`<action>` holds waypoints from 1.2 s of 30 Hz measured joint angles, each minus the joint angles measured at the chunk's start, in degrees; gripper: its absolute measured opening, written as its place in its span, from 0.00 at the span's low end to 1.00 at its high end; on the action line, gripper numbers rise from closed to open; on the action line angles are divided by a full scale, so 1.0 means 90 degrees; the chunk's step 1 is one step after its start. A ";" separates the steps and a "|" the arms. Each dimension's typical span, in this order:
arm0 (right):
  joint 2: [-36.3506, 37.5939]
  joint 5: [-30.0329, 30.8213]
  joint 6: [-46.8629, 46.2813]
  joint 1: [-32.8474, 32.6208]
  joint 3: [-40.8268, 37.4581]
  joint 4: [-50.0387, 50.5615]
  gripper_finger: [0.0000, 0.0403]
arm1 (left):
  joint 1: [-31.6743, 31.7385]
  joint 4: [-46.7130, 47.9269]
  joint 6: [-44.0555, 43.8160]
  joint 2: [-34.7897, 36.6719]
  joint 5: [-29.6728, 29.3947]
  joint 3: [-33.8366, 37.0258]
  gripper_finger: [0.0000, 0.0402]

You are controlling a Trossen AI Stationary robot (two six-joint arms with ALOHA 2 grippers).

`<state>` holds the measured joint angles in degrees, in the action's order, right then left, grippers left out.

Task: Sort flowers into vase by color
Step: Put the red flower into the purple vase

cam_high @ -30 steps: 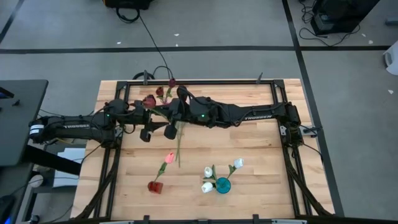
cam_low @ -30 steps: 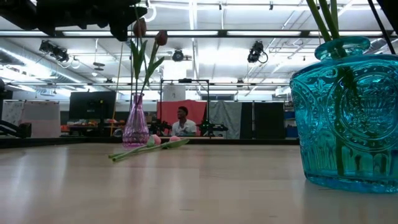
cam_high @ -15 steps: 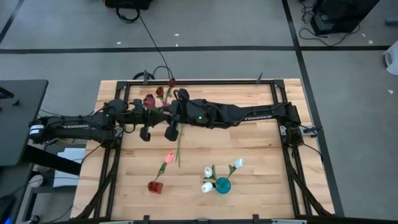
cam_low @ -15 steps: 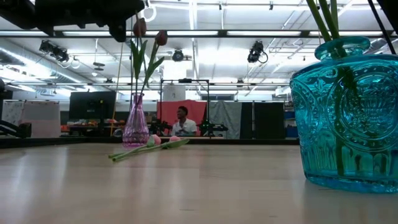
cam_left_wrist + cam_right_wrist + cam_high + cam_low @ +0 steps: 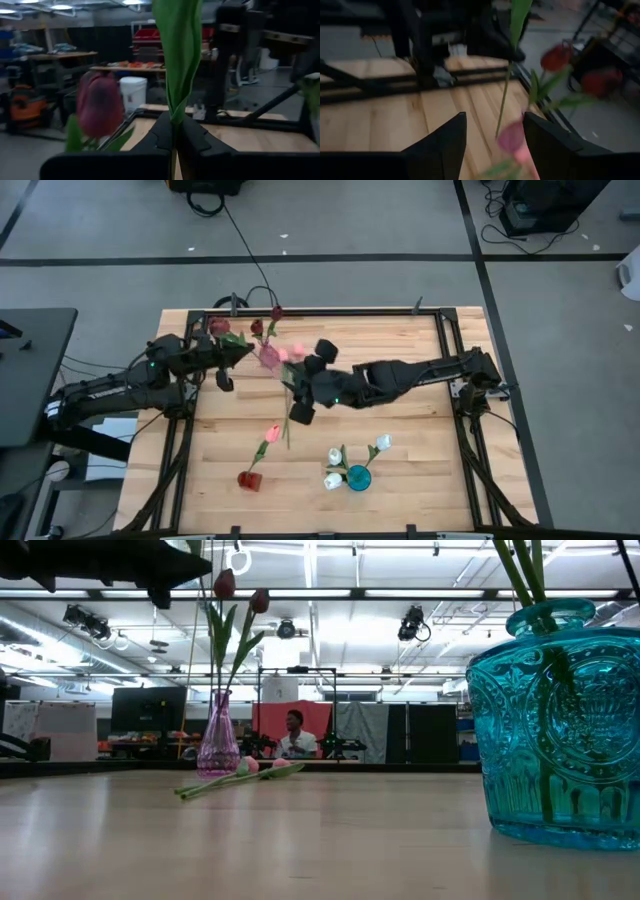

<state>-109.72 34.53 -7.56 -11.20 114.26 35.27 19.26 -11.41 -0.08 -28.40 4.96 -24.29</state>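
Observation:
My left gripper (image 5: pixel 238 350) (image 5: pixel 173 131) is shut on a maroon flower, whose bud (image 5: pixel 218 327) sits above the table's far left. Just right of it stands a pink vase (image 5: pixel 268 356) holding two maroon flowers (image 5: pixel 256 327). My right gripper (image 5: pixel 303 377) (image 5: pixel 494 120) stands open near the vase with the maroon flower's lower stem between its fingers. A pink flower (image 5: pixel 289 405) lies flat on the table. Another pink flower (image 5: pixel 272 432) stands in a red vase (image 5: pixel 249 478). White flowers (image 5: pixel 383 442) stand in a teal vase (image 5: pixel 358 477). My left gripper pinches the flower's green stem (image 5: pixel 172 119) between its two fingers, right where a long leaf (image 5: pixel 179 55) rises from it. The flower is lifted clear of the table. The lower stem (image 5: pixel 502 105) hangs free below the fingers.
A black metal frame (image 5: pixel 330 310) runs around the wooden table top. The teal vase (image 5: pixel 560 720) stands close to the near edge, right of the middle. Bare wood lies on the table's right half (image 5: pixel 420 440).
My right gripper has let go of the maroon flower and drawn back toward the table's near right. My left gripper has taken the flower and carried it a little toward the far left, away from the pink vase.

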 joint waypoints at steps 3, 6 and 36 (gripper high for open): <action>0.0009 0.0273 -0.0403 -0.0124 -0.0104 0.0416 0.49 | 0.0299 0.0220 0.0000 0.0096 -0.0002 0.0000 0.03; 0.0092 0.0408 -0.0709 -0.0209 -0.0571 0.0546 0.48 | 0.0701 0.0263 -0.0001 0.0226 -0.0002 0.0000 0.03; 0.2735 -0.0418 -0.1772 -0.0153 -0.5477 -0.3058 0.43 | 0.1742 0.1134 0.0617 0.0003 -0.0237 -0.0738 0.02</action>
<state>-85.10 30.76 -23.51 -12.58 64.97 7.75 34.94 -1.20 5.48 -28.37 2.83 -30.94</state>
